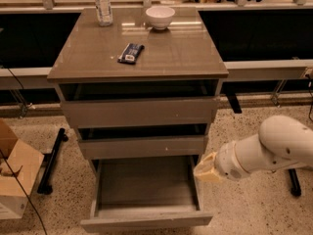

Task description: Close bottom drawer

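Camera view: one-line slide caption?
Bottom drawer stands pulled wide open, with the robot's claw at its right side, just below the middle drawer.

White arm [276,146] extends from right edge, low in view, angled leftward and slightly down. Rounded white wrist segment [235,160] at its end. Tan gripper [207,168] beyond wrist, pointing left, low, right of centre.

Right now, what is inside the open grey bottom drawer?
The grey bottom drawer shows only bare wood-grain floor; its back part is covered by the middle drawer. The gripper is outside, by its right side.
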Tool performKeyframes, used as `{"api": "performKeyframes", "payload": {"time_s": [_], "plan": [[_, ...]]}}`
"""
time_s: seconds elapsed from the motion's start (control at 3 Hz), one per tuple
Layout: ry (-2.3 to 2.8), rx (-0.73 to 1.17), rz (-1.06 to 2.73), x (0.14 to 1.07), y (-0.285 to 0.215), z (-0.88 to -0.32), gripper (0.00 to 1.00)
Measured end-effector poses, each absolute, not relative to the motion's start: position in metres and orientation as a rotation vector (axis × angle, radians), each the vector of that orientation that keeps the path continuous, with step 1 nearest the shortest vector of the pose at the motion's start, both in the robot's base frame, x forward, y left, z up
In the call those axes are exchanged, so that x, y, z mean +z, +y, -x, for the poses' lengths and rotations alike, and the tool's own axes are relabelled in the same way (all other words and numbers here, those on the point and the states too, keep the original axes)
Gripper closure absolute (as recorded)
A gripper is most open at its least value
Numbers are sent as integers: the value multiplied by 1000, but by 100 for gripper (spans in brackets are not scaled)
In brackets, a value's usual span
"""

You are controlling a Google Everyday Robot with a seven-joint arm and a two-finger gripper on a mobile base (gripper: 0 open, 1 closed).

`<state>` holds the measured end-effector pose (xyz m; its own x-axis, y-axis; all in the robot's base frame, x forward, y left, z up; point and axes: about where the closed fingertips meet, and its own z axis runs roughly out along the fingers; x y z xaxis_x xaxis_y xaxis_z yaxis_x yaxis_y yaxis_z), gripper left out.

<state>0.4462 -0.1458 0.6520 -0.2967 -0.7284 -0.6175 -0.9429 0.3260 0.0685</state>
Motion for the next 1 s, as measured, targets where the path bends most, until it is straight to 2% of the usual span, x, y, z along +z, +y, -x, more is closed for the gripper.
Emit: {"api": "performKeyframes", "payload": {"time_s": [0.33,0.67,1.0], "plan": [[2132,661,1421,596,-143,-447,100],[2176,860,1307,529,-144,-448,100],[2181,879,1305,521,-141,-444,100]]}}
